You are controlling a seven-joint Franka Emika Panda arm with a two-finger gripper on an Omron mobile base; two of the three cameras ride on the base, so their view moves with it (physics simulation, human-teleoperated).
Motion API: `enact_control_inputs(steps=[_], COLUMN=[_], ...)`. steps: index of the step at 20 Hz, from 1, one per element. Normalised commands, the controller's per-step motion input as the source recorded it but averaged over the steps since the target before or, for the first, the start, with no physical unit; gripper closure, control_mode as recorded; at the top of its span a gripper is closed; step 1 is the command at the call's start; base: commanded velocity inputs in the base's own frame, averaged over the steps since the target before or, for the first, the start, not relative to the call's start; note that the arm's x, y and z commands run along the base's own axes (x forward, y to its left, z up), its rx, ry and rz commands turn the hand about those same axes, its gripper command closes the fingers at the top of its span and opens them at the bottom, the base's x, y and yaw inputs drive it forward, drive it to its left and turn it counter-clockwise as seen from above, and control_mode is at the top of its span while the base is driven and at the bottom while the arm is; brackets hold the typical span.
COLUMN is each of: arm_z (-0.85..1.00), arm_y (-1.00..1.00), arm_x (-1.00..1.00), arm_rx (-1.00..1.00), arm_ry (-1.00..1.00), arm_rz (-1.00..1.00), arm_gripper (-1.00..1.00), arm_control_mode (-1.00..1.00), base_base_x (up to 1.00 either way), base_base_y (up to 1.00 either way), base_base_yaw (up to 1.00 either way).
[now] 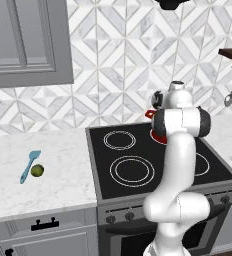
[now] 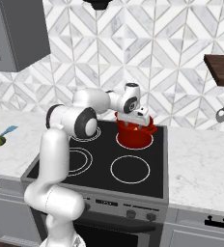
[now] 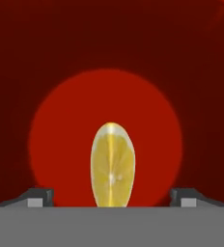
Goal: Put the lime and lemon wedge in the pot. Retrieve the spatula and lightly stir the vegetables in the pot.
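Gripper: the gripper (image 2: 134, 126) hung over the mouth of the pot, its fingertips (image 3: 39, 197) spread wide apart and clear of the fruit between them, so it had released.
Lemon wedge: the lemon wedge (image 3: 112, 165) stood on edge inside the pot, cut face towards the hand camera, between the two tips and touching neither.
Pot: the red pot (image 2: 133, 135) sat on the far right burner of the stove (image 2: 99, 169); in the left base view only a sliver of the pot (image 1: 155, 131) showed past the arm.
Lime: the lime (image 1: 37, 170) lay on the marble counter (image 1: 53, 185) left of the stove, well apart from the pot.
Spatula: the light-blue spatula (image 1: 30, 165) lay just beside the lime, on its left.
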Motion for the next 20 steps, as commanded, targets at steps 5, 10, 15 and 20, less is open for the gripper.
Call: enact_control_inputs(steps=[5, 10, 15, 20], arm_z=[0.89, 0.66, 0.0, 0.0], arm_y=[0.0, 0.34, 0.0, 0.6], arm_x=[-0.11, -0.68, -0.05, -0.85], arm_rx=[0.03, -0.03, 0.0, 0.01], arm_ry=[-0.14, -0.15, 0.0, -0.02], arm_rz=[-0.04, -0.02, 0.0, 0.03], arm_gripper=[-1.0, -1.0, -1.0, -1.0], arm_control_mode=[-1.0, -1.0, -1.0, -1.0], base_base_x=[0.0, 0.0, 0.0, 0.0], base_base_y=[0.0, 0.0, 0.0, 0.0], base_base_yaw=[0.0, 0.0, 0.0, 0.0])
